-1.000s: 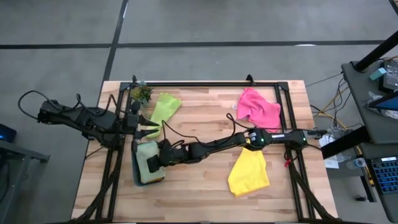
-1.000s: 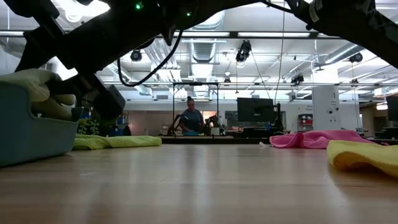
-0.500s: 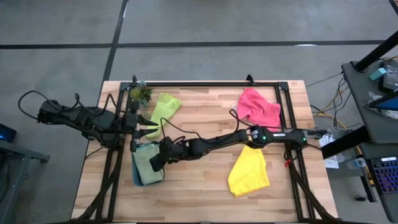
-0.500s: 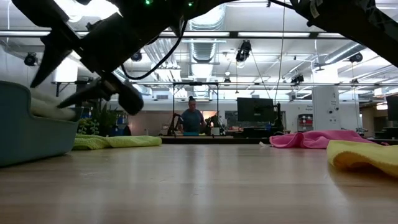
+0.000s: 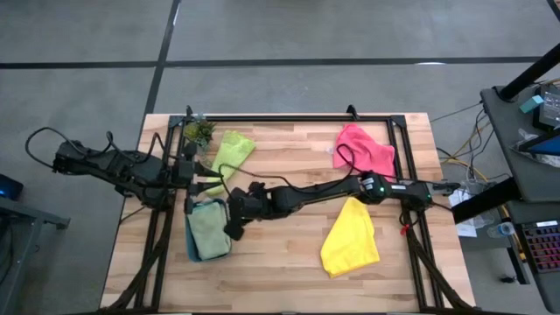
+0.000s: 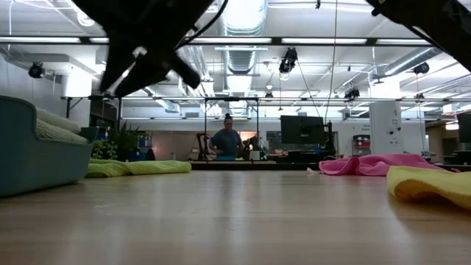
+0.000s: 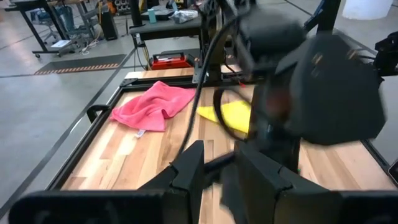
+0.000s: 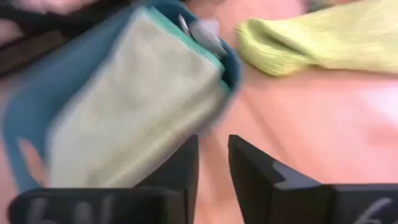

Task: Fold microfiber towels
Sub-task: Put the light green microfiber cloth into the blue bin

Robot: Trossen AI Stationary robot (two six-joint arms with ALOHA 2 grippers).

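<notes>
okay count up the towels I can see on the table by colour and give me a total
Lime green towel: 1
Pink towel: 1
Yellow towel: 1
Sage green towel, folded in the teal tray: 1
Total: 4 towels in view

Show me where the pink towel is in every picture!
High view: pink towel lies at the table's far right, above the right arm.
Low view: it is a flat heap at the right, behind the yellow towel.
Left wrist view: it lies crumpled at the left.
Right wrist view: not in it.
Shared landmark: the yellow towel beside it.
</notes>
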